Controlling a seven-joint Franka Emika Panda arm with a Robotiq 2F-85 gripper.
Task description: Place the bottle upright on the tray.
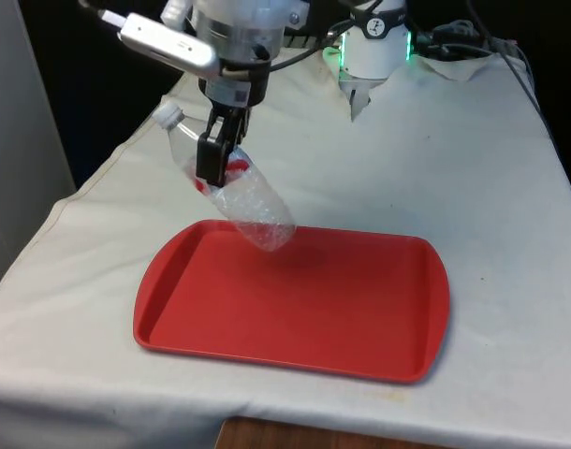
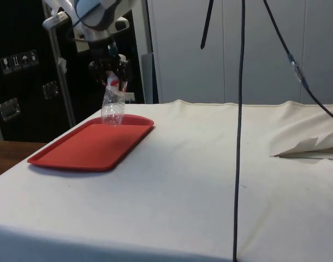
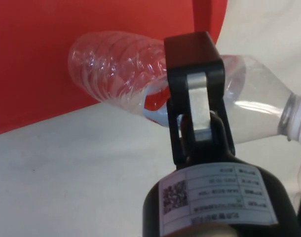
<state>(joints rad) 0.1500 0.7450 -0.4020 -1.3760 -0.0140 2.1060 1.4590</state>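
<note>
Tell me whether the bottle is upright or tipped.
Tipped. The bottle, clamped in the gripper, slants with its base over the tray edge and its cap higher, pointing away.

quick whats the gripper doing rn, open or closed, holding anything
gripper: closed on the clear plastic bottle, holding it tilted, base low over the far edge of the red tray, cap end up.

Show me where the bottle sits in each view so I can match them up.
Front view: the bottle hangs tilted in the gripper over the tray's far edge, cap toward the front view's left.
Side view: bottle above the tray's far corner, under the gripper.
Wrist view: bottle lies across the picture, clamped in the gripper.
Shared landmark: the red tray.
</note>
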